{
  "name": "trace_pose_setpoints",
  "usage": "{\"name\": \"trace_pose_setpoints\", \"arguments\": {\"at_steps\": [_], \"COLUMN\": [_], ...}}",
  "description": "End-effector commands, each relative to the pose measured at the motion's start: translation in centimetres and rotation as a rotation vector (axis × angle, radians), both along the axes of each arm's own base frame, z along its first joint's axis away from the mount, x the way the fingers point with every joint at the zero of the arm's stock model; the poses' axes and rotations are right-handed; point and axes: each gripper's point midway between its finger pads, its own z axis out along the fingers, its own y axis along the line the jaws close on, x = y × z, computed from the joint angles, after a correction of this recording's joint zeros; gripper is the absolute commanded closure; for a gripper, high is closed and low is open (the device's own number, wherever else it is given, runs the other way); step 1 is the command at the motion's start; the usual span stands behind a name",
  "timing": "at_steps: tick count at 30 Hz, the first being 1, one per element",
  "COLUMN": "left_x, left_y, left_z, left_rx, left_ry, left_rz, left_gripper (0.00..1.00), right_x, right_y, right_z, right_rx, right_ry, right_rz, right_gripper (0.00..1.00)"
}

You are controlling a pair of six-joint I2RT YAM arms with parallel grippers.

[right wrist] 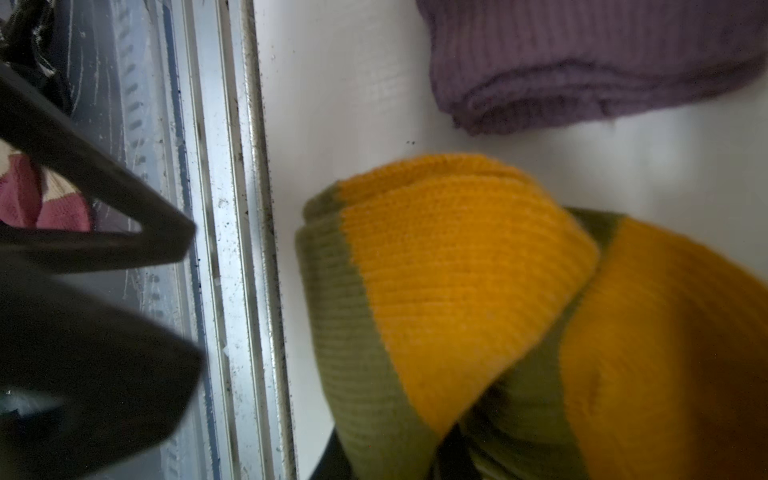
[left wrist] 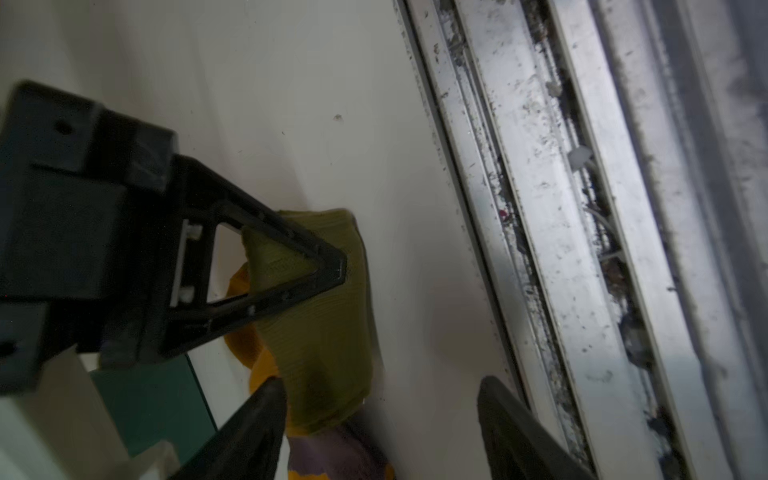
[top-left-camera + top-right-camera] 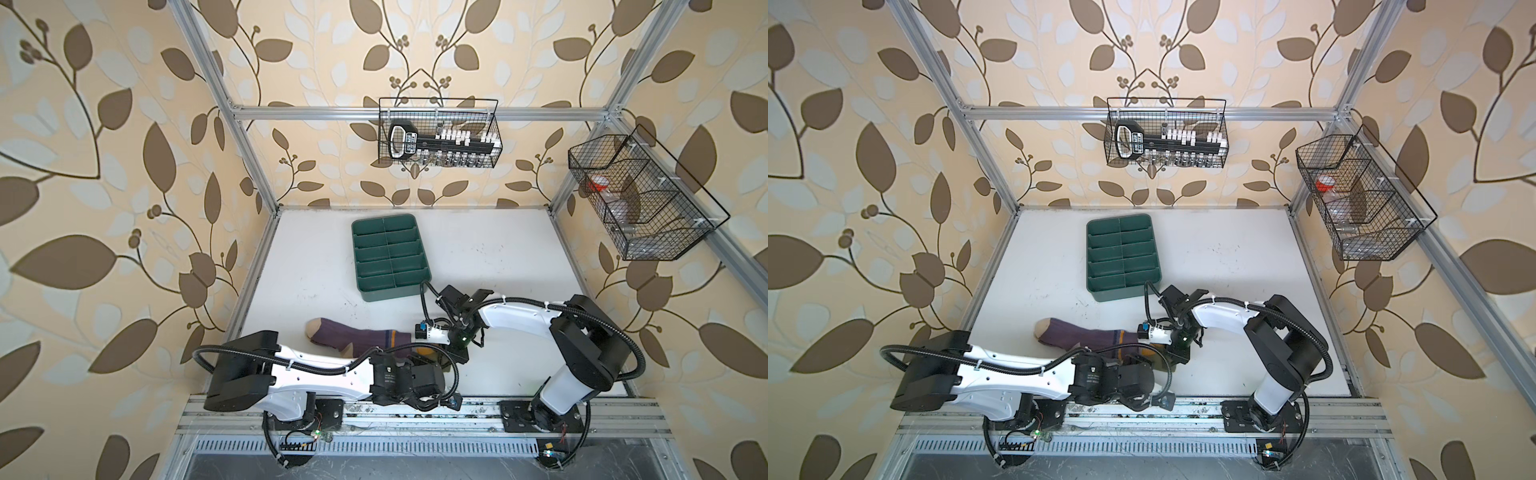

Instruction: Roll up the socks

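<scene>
Currently, the right gripper (image 2: pixel 328 266) is clenching a bunched fold of the olive sock (image 2: pixel 320 328), close to the front rail (image 2: pixel 540 216) of the white table (image 3: pixel 478 257). In the right wrist view, its mustard patch (image 1: pixel 457 270) is bulging out of that bundle. The left gripper (image 2: pixel 380 384) is hovering released, its fingers (image 2: pixel 266 411) standing wide apart. The loose end of the olive sock is lying just inside one of them, and bare table is filling the rest of the gap. The purple sock (image 3: pixel 353 337) is lying flat in both top views. Its long axis is running across the table, with the beige toe pointing left and the striped cuff ending beside the olive bundle, where both wrists are crowding together. Judging from this, the coming move is hinging on the olive sock sitting directly between the two claws. The left claw is looking nearer the loose end and would be the one to close on it, while the purple sock is lying unrolled alongside.
</scene>
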Motion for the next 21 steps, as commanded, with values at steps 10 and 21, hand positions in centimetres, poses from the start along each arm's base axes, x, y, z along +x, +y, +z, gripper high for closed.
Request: {"name": "trace_pose_setpoints", "arguments": {"at_steps": [10, 21], "left_x": [4.4, 4.3], "left_y": [-2.5, -2.2], "left_z": [1.3, -2.4], "left_rx": [-0.153, -0.103], "left_ry": [-0.202, -0.136], "left_rz": [0.212, 0.183], "left_gripper": [0.27, 0.38], "right_x": [1.0, 1.1], "right_y": [-1.2, -0.5], "right_z": [-1.8, -1.0], "right_rx": [-0.072, -0.039], "right_ry": [-0.041, -0.036], "right_rz": [0.014, 0.019], "right_gripper": [0.92, 0.92]}}
